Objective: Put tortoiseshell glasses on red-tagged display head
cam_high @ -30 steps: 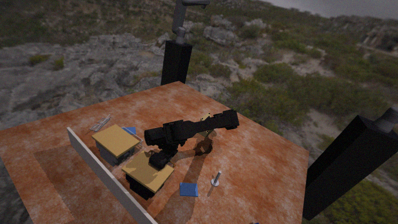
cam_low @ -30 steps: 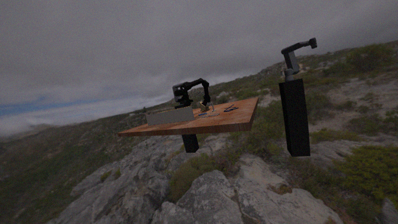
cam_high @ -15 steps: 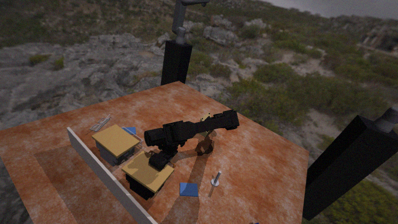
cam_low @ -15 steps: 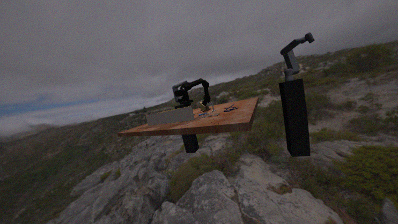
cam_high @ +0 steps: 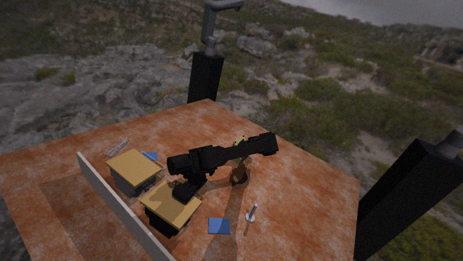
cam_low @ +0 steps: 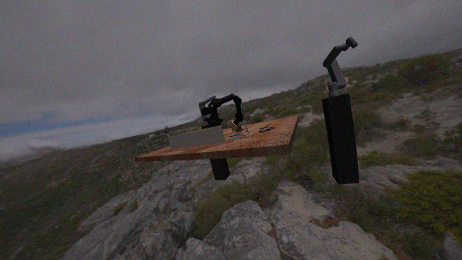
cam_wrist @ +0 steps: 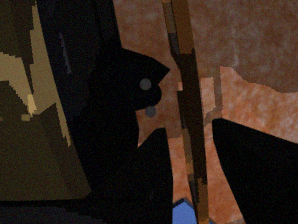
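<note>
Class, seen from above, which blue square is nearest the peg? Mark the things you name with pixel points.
The fully visible blue square (cam_high: 219, 226) beside the peg (cam_high: 254, 210); the other blue square (cam_high: 151, 155) is partly hidden.

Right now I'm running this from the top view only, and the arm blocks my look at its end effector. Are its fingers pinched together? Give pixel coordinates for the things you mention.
Observer: No, the wrist view shows the end effector (cam_low: 238, 124) (cam_wrist: 189, 133) with its fingers standing apart.
Operator: Oh! So is anything in that opening?
Observer: Yes, a long brown strip (cam_wrist: 193, 100) runs between the fingers, with a gap on each side. It's probably one temple of the glasses.
</note>
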Controlling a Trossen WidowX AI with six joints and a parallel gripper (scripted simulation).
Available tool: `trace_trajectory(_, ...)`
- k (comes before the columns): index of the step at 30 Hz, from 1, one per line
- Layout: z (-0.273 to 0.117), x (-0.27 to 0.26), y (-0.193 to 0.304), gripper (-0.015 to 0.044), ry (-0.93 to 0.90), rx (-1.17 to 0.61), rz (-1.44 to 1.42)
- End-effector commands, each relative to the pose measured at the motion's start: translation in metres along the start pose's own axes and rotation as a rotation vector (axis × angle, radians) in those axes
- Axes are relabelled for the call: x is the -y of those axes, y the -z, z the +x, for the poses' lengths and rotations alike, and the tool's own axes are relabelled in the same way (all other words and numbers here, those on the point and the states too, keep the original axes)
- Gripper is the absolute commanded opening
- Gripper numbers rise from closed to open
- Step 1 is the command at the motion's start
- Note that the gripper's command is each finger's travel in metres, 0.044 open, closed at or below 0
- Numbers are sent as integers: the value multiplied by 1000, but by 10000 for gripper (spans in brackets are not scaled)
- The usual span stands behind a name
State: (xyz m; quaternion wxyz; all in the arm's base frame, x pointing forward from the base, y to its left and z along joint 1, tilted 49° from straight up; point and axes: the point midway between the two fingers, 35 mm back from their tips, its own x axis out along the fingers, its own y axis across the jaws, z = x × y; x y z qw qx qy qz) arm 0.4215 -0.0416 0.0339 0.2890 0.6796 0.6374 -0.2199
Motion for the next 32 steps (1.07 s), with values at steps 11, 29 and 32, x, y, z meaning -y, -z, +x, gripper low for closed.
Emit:
trace_trajectory(11,-32,0,0,107,9,-1,2)
trace_trajectory(29,-45,46,-1,107,11,-1,4)
trace_trajectory(32,-50,57,-1,107,12,-1,4)
